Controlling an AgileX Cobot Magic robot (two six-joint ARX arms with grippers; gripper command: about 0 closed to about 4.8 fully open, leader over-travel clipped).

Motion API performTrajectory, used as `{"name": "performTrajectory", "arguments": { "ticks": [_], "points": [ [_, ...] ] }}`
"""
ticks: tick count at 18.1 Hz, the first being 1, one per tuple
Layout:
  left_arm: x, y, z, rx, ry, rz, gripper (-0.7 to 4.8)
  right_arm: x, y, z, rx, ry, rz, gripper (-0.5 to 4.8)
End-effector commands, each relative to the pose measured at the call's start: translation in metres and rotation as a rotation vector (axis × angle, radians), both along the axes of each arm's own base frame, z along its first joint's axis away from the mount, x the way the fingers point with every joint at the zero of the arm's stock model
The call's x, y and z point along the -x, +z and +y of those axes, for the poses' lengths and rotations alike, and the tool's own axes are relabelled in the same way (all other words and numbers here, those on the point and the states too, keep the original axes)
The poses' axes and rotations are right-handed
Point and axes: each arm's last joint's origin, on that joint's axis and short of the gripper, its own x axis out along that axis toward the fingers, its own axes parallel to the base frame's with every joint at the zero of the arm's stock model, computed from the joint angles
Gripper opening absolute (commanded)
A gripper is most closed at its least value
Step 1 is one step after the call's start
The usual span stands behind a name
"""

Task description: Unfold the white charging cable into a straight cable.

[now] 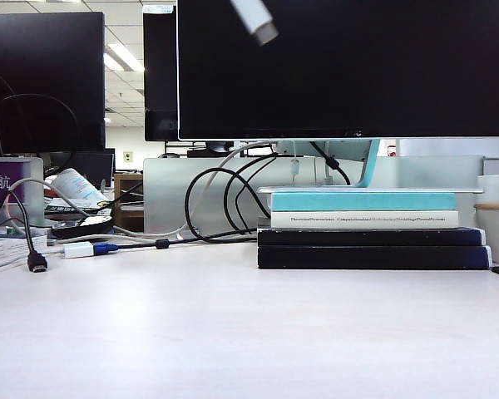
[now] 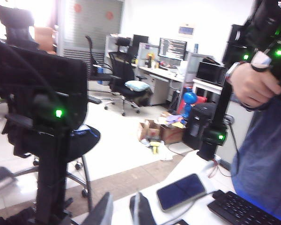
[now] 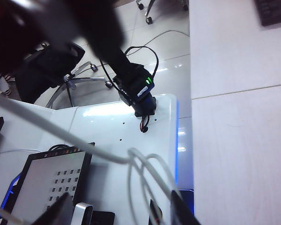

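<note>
Honestly, mid-unfold: the white charging cable point(image 3: 84, 141) loops through the part-open right gripper point(image 3: 122, 211) over the white tabletop point(image 3: 103, 126), the left gripper point(image 2: 123, 213) is raised and near-closed (contents unclear), so next comes pulling apart.

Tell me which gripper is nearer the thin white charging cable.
Right. The white charging cable loops between the spread fingers of the right gripper; the left gripper shows none between its fingers.

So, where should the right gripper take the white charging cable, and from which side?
Probably the single strand just ahead of the loops, closing across it from the side. The white charging cable bunches into loops between the fingers of the open right gripper; one strand avoids pinching two turns. The left gripper hangs by the table edge.
</note>
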Motion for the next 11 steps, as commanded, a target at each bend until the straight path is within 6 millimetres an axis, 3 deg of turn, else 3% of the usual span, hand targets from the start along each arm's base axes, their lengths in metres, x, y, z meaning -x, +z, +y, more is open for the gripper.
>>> {"name": "performTrajectory", "arguments": {
  "ticks": [1,5,11],
  "points": [
    [0.000,0.004,0.000,0.045,0.022,-0.027,0.75,-0.003,-0.002,0.002,-0.005,0.009,0.009,2.67],
    [0.002,0.006,0.002,0.031,0.001,-0.015,0.75,-0.009,-0.010,0.014,0.004,0.048,-0.008,2.67],
    [0.002,0.006,0.002,0.022,-0.007,-0.015,0.75,0.018,0.016,-0.008,-0.023,-0.007,-0.179,2.67]
  ]
}}
